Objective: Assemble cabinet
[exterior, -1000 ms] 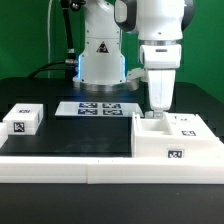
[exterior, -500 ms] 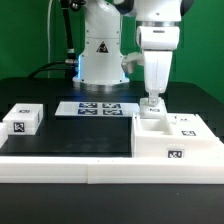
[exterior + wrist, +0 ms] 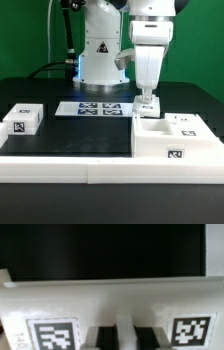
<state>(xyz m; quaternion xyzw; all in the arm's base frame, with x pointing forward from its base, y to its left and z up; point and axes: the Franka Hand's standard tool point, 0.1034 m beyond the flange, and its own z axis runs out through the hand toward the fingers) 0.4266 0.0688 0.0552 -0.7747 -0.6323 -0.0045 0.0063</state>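
Note:
The cabinet body (image 3: 172, 140), a large white tagged box, lies at the exterior view's right against the front rail. My gripper (image 3: 147, 101) hangs just above the box's far left corner. Its fingers (image 3: 106, 339) stand close together with only a narrow pale slit between them, and a small white tagged block shows held. The wrist view's lower half is filled by the held white block with one tag on each side of the fingers. A small white tagged block (image 3: 22, 121) lies at the exterior view's left. Another tagged part (image 3: 186, 122) rests on the box's right side.
The marker board (image 3: 96, 108) lies flat at the back centre, in front of the arm's base (image 3: 100, 55). A long white border rail (image 3: 110, 170) runs along the front. Black table (image 3: 85, 135) lies between the block and the box.
My gripper has risen from behind the box's left part and shifted toward the exterior view's left. The box and the other blocks have not moved.

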